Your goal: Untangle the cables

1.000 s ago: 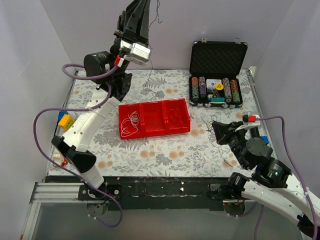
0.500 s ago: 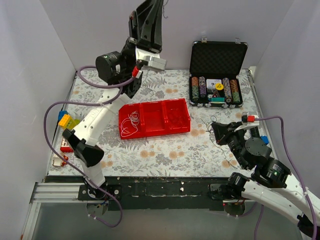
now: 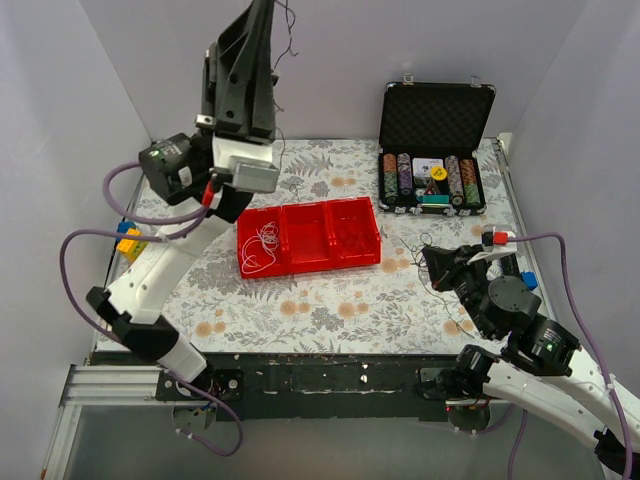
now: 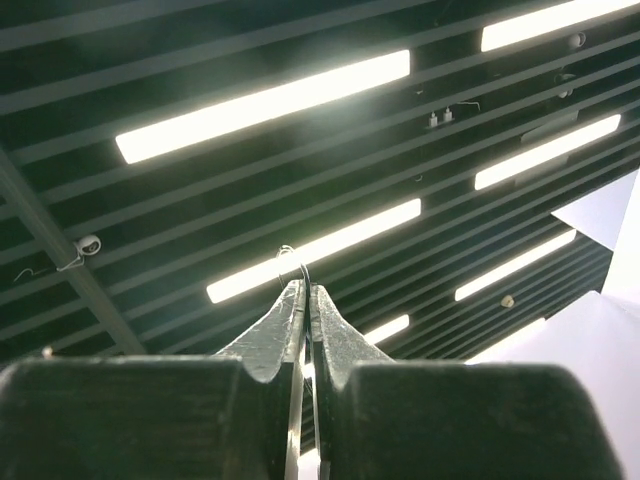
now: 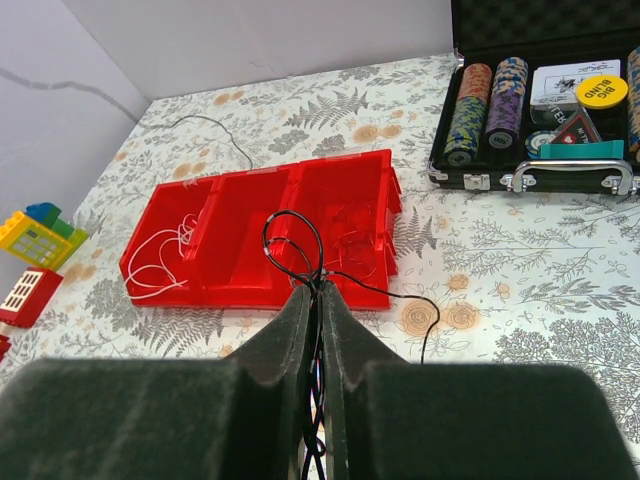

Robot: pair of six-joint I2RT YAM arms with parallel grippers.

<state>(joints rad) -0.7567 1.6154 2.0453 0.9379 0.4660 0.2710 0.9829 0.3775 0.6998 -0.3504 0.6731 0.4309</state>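
Note:
My left gripper (image 3: 264,8) is raised high above the table's back left, pointing up. It is shut on a thin black cable (image 3: 284,40) that dangles beside it. The left wrist view shows only the ceiling, with the cable's tip (image 4: 293,262) poking out of the shut jaws (image 4: 305,290). My right gripper (image 3: 430,256) is well above the table's right side. It is shut on a bunch of black cables (image 5: 295,235) that loop out past its tips (image 5: 317,285). A red three-part tray (image 3: 310,262) holds white cables (image 3: 262,245) on the left and red cables (image 3: 350,232) on the right.
An open black case of poker chips (image 3: 432,150) stands at the back right. Toy blocks (image 3: 130,240) lie at the left edge. The black cable (image 5: 215,125) in my left gripper hangs down behind the tray. A small blue object (image 3: 528,280) sits by the right edge.
My left arm has swung its raised gripper to the right and then back to the left, with the black cable still in it. My right arm has stayed put.

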